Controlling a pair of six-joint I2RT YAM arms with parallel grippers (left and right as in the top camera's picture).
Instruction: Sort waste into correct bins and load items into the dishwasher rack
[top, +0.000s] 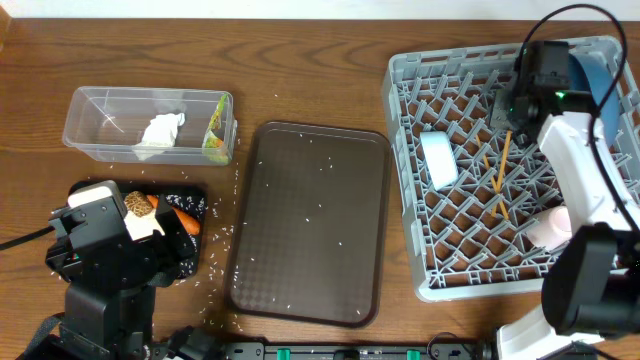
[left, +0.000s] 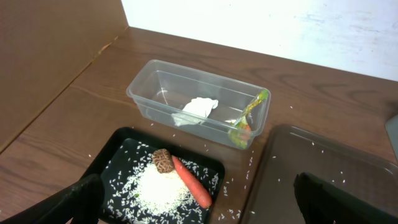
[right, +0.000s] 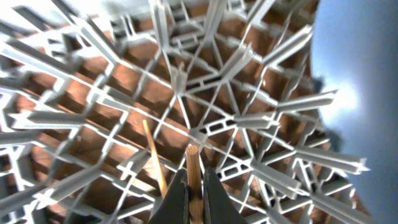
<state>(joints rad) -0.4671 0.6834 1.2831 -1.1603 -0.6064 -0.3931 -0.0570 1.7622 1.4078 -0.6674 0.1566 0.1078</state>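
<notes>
The grey dishwasher rack (top: 402, 215) holds a light-blue cup (top: 437, 160), a pale-pink cup (top: 550, 228) and a dark-blue dish (top: 588, 72) at its far right corner. My right gripper (top: 509, 112) (right: 194, 175) is shut on a wooden chopstick (right: 193, 154) over the rack's lattice; the second chopstick (right: 153, 158) lies just beside it. My left gripper (top: 110, 228) (left: 198, 190) is open above the black tray (left: 115, 163), which holds the carrot (left: 191, 181), brown lump (left: 163, 158) and rice (left: 158, 186). The clear tub (left: 144, 93) holds the napkin (left: 199, 108) and wrapper (left: 249, 116). The light-blue cup lies left of my right gripper.
The brown serving tray (top: 310, 220) lies between the bins and the rack, with scattered rice grains on it. More grains are strewn on the table around the black tray. A cardboard wall (left: 50, 56) stands at the left of the table.
</notes>
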